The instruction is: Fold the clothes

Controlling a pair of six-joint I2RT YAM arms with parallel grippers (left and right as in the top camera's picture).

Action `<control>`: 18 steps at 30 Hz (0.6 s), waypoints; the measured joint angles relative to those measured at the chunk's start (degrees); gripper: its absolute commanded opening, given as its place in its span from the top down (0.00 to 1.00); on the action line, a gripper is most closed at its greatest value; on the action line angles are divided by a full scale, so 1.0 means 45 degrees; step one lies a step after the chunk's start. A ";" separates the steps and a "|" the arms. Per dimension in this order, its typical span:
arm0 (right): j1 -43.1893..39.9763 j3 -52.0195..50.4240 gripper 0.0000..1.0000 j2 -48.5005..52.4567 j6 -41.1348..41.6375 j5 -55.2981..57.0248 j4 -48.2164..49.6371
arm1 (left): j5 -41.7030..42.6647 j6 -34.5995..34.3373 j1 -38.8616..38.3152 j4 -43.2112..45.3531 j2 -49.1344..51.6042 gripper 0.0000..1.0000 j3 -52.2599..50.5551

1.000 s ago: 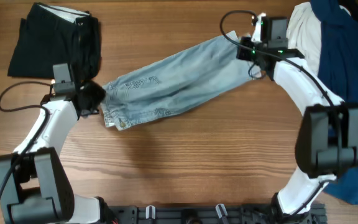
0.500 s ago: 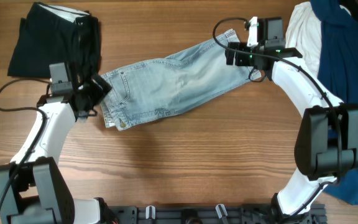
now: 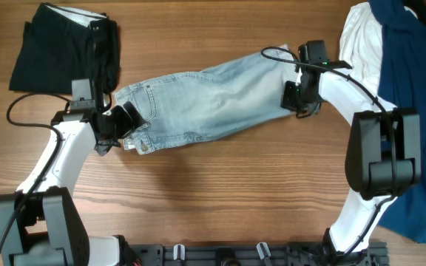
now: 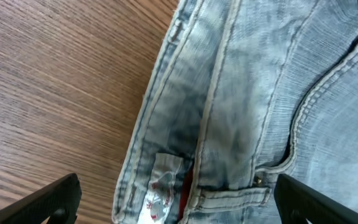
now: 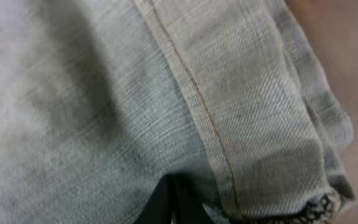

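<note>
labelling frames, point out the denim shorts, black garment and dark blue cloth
denim shorts [image 3: 205,100], overhead view, middle of the fabric
black garment [image 3: 54,48], overhead view, its centre
dark blue cloth [image 3: 416,74], overhead view, upper part

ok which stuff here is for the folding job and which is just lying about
For the job: denim shorts, left gripper, right gripper.
Lying about: black garment, white cloth, dark blue cloth.
</note>
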 measured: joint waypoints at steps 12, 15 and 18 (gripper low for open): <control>0.0019 -0.0267 0.49 -0.2647 -0.0384 -0.1700 -0.0976 | 0.0000 0.1428 0.0000 0.1496 0.0117 0.02 -0.0005; -0.0617 -0.0262 0.74 -0.3691 -0.1695 -0.1982 -0.0442 | -0.0146 0.2302 0.0005 0.1778 0.1025 0.01 0.0000; -0.0690 -0.0262 0.91 -0.3201 -0.2205 -0.1977 0.0568 | -0.0282 0.3235 0.0287 0.2142 0.1943 0.00 0.0005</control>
